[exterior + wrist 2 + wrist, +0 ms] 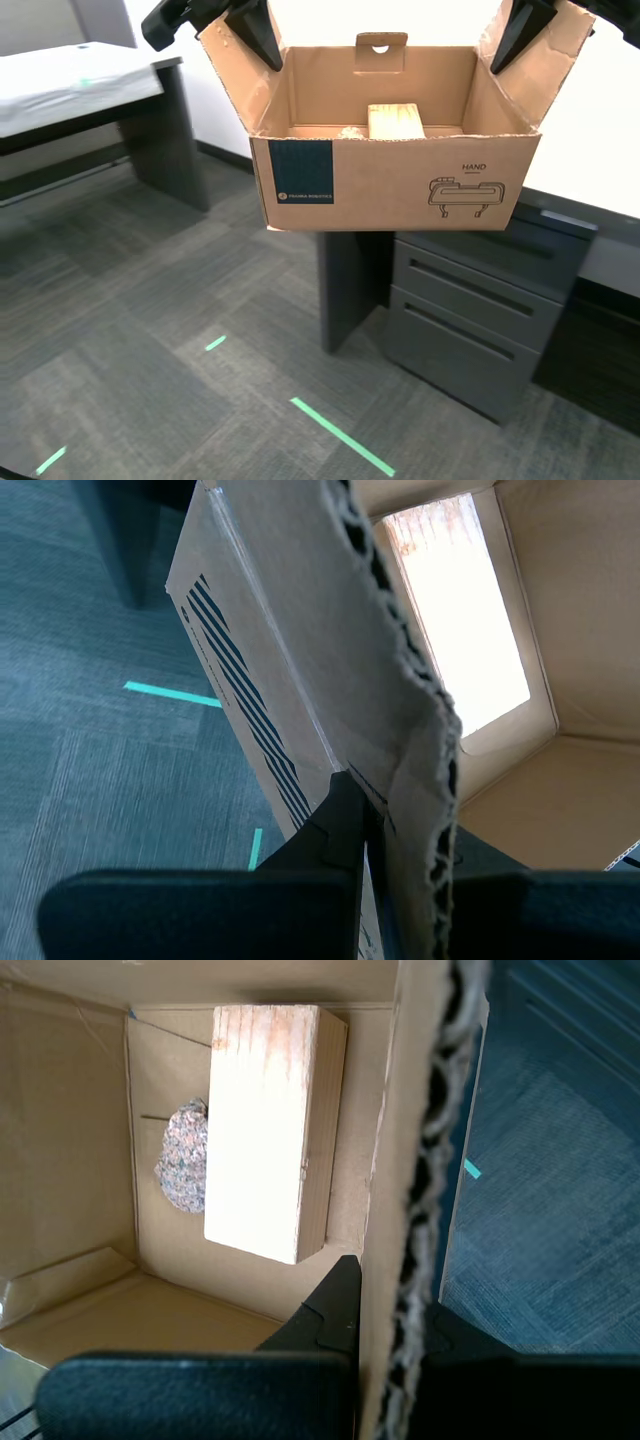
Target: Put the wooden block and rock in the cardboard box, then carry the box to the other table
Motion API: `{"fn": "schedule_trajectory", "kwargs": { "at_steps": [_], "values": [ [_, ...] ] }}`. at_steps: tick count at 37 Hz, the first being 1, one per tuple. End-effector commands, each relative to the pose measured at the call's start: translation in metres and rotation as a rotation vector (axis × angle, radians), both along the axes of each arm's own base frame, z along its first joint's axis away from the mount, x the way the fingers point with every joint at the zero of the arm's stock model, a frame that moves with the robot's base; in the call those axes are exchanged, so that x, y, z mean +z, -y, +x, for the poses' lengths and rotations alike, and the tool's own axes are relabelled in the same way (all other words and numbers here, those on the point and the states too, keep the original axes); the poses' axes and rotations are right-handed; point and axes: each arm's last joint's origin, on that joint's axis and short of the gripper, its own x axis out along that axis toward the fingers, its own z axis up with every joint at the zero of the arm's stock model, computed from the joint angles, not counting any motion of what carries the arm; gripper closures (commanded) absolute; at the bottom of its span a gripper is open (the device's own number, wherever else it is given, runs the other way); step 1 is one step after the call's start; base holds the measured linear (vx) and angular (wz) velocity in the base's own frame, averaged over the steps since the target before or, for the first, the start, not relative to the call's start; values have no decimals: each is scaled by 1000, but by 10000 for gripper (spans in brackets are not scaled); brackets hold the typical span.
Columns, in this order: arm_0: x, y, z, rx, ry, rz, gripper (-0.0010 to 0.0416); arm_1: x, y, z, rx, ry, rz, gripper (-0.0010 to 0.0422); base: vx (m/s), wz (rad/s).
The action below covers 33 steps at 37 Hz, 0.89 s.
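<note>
The cardboard box point(395, 185) hangs clear of the floor, carried by its two side flaps so that its open top faces up and the load cannot spill. My first pincer point(385, 1325) is clamped on one flap wall, one finger inside the box and one outside. My second pincer point(400, 825) is clamped likewise on the opposite flap. The wooden block point(268, 1125) lies flat on the box floor, and the rock point(183, 1155) sits just beside it, touching or nearly so, partly hidden behind the block. Loading therefore appears complete; the carry is in hand. The cloth-covered worktop point(70, 85) stands at the exterior view's left, well apart from the box. A dark drawer cabinet point(470, 320) stands below and behind the box. The thin corrugated flaps may tear under load.
</note>
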Motion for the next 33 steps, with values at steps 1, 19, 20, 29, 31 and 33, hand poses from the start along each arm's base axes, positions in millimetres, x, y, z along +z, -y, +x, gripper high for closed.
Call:
{"fn": "schedule_trajectory", "kwargs": {
  "at_steps": [1, 19, 20, 29, 31, 33],
  "values": [
    [2, -1, 1, 1, 2, 29, 406, 2, 2, -1, -27, -7, -36, 413, 9, 304],
    [2, 0, 4, -47, 48, -24, 406, 6, 7, 3, -52, 65, -70, 413, 7, 152],
    [3, 0, 4, -49, 49, -22, 406, 6, 7, 3, -48, 64, -73, 413, 3, 53],
    [2, 0, 4, -51, 44, -21, 406, 6, 7, 3, -47, 62, -72, 413, 3, 35],
    [2, 0, 4, -51, 44, -21, 406, 6, 7, 3, -47, 63, -73, 413, 0, 48],
    [2, 0, 4, -51, 44, -21, 406, 6, 7, 3, -47, 63, -73, 413, 0, 0]
  ]
}}
